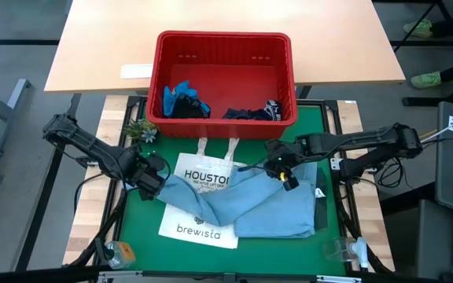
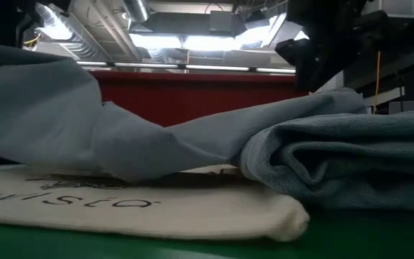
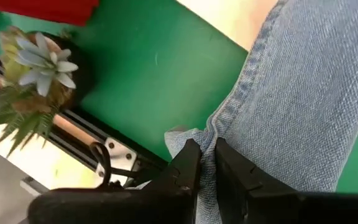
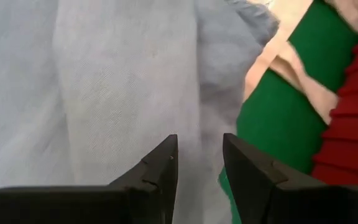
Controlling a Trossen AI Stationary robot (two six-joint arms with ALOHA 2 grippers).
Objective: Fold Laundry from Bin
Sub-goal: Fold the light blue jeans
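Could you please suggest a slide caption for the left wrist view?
Left gripper pinching a seam of the light blue denim shirt above the green mat.

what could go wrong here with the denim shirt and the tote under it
1. The left gripper pinches only a thin edge of the denim shirt, so the cloth may slip out when pulled.
2. The shirt lies across the tote bag, which could drag along with it.
3. The right gripper is open over the shirt, so one side has no grip and the fold could bunch.
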